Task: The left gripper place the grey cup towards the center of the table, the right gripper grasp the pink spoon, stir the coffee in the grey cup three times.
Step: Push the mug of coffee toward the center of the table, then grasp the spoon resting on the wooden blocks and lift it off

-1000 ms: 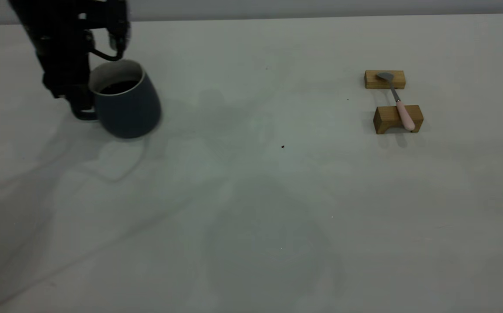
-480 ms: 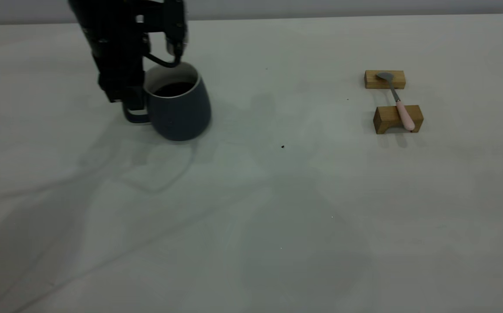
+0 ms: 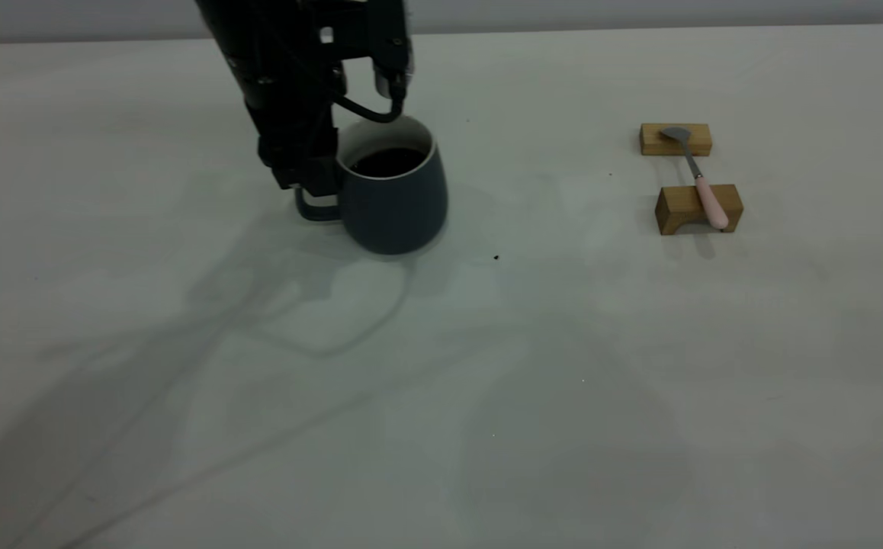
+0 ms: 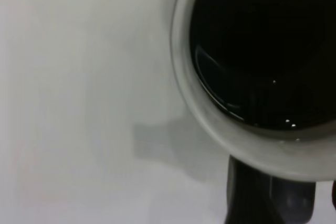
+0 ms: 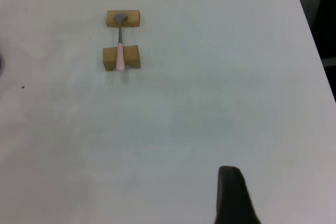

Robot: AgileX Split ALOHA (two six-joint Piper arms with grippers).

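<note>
The grey cup (image 3: pixel 396 202) stands upright left of the table's (image 3: pixel 441 396) middle, at or just above the surface; I cannot tell which. Glossy dark coffee (image 3: pixel 388 161) fills it and also shows as coffee (image 4: pixel 262 51) in the left wrist view. My left gripper (image 3: pixel 312 181) is shut on the cup's loop handle (image 4: pixel 291 203) from above. The pink spoon (image 3: pixel 710 200) lies at the right across two wooden blocks, its metal bowl on the far one. It appears far off as the spoon (image 5: pixel 120 56) in the right wrist view, with my right gripper (image 5: pixel 233 195) well back from it.
Two small wooden blocks carry the spoon: a flat far block (image 3: pixel 655 140) and a notched near block (image 3: pixel 678 210). A tiny dark speck (image 3: pixel 496 257) lies between cup and spoon. The table's right edge (image 5: pixel 315 51) shows in the right wrist view.
My left gripper has carried the grey cup rightward from the far left toward the table's middle. The spoon and blocks have not moved.
</note>
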